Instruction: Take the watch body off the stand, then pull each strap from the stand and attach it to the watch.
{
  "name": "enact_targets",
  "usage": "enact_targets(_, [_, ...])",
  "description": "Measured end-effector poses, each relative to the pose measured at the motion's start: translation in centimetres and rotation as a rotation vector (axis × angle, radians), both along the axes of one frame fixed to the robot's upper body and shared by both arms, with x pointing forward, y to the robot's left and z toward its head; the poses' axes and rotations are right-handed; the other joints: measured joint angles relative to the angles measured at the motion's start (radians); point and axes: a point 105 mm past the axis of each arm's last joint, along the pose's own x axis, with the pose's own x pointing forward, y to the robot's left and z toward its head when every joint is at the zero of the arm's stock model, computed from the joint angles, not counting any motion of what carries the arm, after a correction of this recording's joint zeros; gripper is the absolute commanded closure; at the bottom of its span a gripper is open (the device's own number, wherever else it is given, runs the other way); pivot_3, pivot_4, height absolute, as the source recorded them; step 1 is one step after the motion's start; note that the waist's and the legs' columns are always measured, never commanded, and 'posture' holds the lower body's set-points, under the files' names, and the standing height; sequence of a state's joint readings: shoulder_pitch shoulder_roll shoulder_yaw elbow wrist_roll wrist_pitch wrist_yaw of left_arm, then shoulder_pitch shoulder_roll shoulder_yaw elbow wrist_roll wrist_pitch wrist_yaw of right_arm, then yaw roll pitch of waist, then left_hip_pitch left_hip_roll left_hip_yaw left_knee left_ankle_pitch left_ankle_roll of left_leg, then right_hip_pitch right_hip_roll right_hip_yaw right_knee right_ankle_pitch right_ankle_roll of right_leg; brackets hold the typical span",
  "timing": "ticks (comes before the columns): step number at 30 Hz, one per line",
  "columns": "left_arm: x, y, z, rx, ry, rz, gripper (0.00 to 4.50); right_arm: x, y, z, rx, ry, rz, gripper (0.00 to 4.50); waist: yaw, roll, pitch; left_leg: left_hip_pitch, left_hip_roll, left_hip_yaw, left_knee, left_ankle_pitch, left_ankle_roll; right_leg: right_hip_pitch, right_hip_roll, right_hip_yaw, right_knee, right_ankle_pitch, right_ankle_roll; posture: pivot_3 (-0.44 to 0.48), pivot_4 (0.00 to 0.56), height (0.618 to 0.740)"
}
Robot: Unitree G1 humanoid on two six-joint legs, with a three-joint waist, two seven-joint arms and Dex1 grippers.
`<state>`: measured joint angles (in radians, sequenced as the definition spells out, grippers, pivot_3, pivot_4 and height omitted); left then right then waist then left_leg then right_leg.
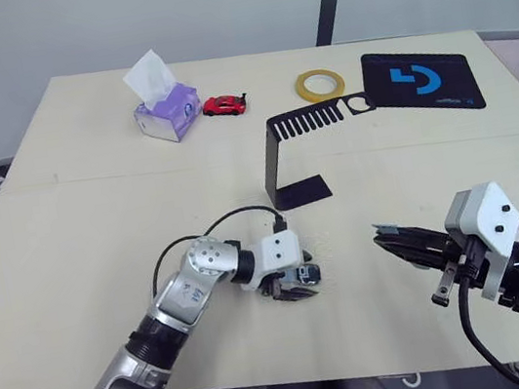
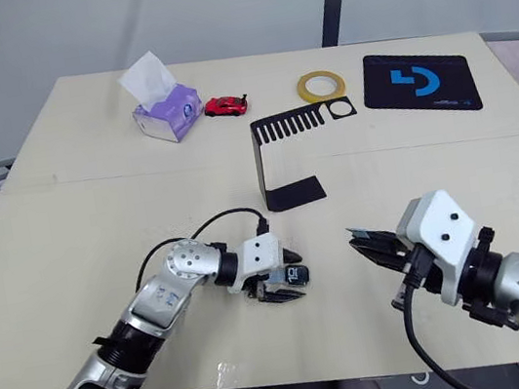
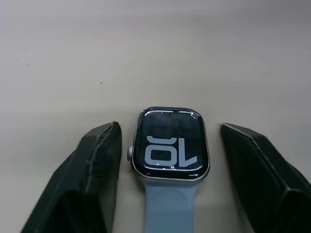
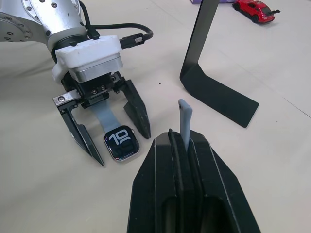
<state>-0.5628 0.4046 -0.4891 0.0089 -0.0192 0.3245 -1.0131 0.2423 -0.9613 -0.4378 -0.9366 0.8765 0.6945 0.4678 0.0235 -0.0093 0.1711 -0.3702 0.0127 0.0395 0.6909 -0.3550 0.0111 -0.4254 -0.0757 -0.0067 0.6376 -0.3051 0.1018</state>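
The watch body lies flat on the table, screen up, showing white digits. One pale grey-blue strap is fixed to it and runs back toward my left wrist. My left gripper is open, with a black finger on each side of the watch, neither touching it. My right gripper is shut on the other strap, whose end sticks up past the fingertips. It hovers a short way to the right of the watch. Behind both stands the bare black stand.
Along the far side of the table sit a purple tissue box, a red toy car, a yellow tape roll and a black mat with a blue logo. The table's front edge runs close under both arms.
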Motion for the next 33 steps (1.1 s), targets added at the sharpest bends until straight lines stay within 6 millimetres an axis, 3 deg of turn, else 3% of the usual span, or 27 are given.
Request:
enact_targets(3, [0.1, 0.0, 0.0, 0.001, -0.001, 0.004, 2.73, 0.0, 0.0, 0.0, -0.001, -0.001, 0.002, 4.5, 0.0, 0.0, 0.0, 0.0, 0.0, 0.0, 0.001, 0.0, 0.0, 0.0, 0.0, 0.0, 0.0, 0.0, 0.0, 0.0, 0.15, 0.738])
enact_targets(9, [0.5, 0.4, 0.3, 0.022, 0.008, 0.021, 2.73, 0.2, 0.2, 0.8, -0.015, -0.056, 0.013, 4.5, -0.001, 0.0, 0.0, 0.0, 0.0, 0.0, 0.002, 0.0, 0.0, 0.0, 0.001, 0.0, 0.001, 0.0, 0.0, 0.0, 0.15, 0.738])
enact_targets(15, [1.9, 1.4, 1.7, 0.013, 0.154, 0.105, 2.73, 0.4, 0.7, 0.8, -0.04, -0.082, 0.047, 4.5, -0.001, 0.0, 0.0, 0.0, 0.0, 0.0, 0.003, 0.0, 0.001, 0.0, 0.002, 0.0, 0.002, 0.0, 0.0, 0.0, 0.15, 0.738])
enact_targets(22, [2.5, 1.6, 1.2, 0.066, 0.004, 0.089, 2.73, 0.5, 1.0, 0.4, -0.052, -0.08, 0.062, 4.5, 0.001, 0.0, 0.0, 0.0, 0.0, 0.0, 0.003, -0.001, 0.001, 0.0, 0.001, 0.0, 0.002, 0.0, 0.0, 0.0, 0.15, 0.738])
enact_targets(28, [2.9, 1.7, 1.3, 0.06, -0.01, 0.122, 0.04, 0.4, 1.0, 0.4, -0.045, -0.077, 0.06, 4.5, 0.0, 0.0, 0.0, 0.0, 0.0, 0.0, 0.005, -0.001, 0.002, 0.0, 0.001, 0.001, 0.004, 0.0, 0.0, 0.0, 0.15, 0.738])
enact_targets(33, [2.7, 1.9, 1.3, 0.073, -0.009, 0.105, 0.04, 0.4, 1.0, 0.3, -0.042, -0.073, 0.059, 4.5, -0.001, 0.0, 0.0, 0.0, 0.0, 0.0, 0.005, -0.001, 0.002, 0.0, 0.001, 0.001, 0.004, 0.0, 0.0, 0.0, 0.15, 0.738])
